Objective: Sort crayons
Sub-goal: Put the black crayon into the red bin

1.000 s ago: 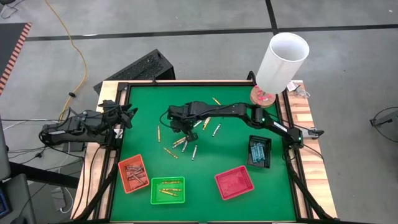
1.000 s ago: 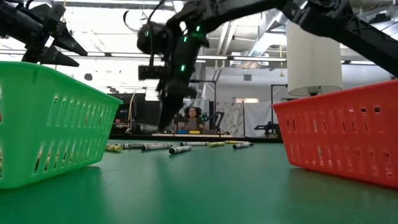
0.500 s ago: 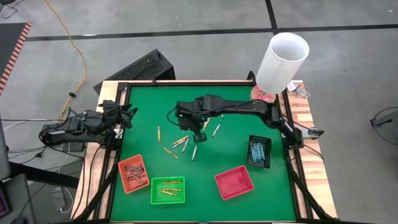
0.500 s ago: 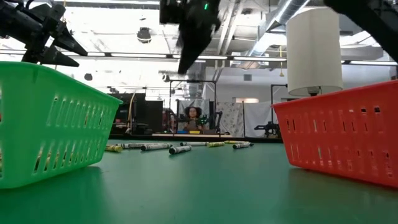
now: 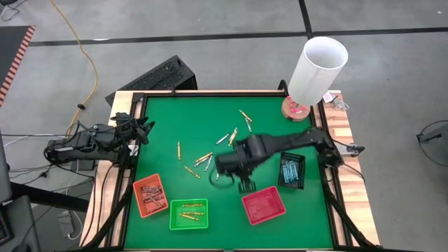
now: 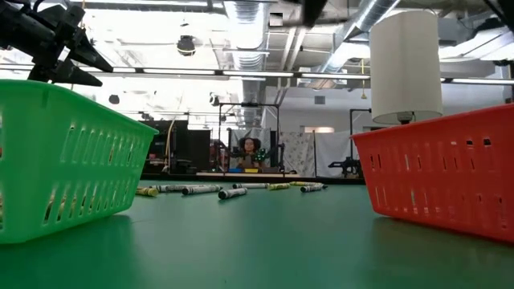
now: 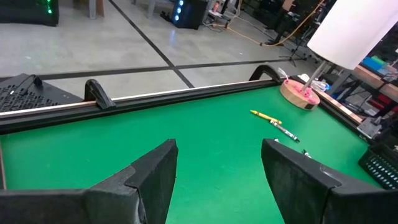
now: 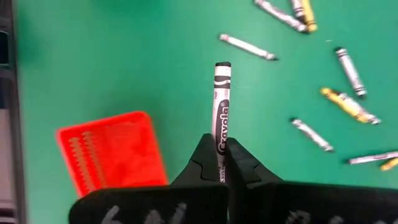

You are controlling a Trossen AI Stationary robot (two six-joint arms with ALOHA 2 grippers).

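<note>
Right wrist view has the right pincer (image 8: 221, 163) clamped on a silvery grey crayon (image 8: 221, 115), above the table (image 5: 168, 133) near the red tray (image 5: 264, 205). Left pincer (image 7: 219, 165) sits spread apart at the table's left edge.

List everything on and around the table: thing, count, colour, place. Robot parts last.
Loose crayons: about ten, gold and silvery grey, scattered mid-table.
Held crayon: one, silvery grey, in the right gripper.
Orange tray: one, front left, reddish-brown crayons inside.
Green tray: one, front, gold crayons inside.
Red tray: one, front right, looks empty.
Black tray: one, right side, light blue crayons inside.
White cylinder: one, on a round wooden base, back right corner.
Left gripper: jaws open, waiting at the table's left edge.
Right gripper: jaws shut on held crayon, near the red tray.
</note>
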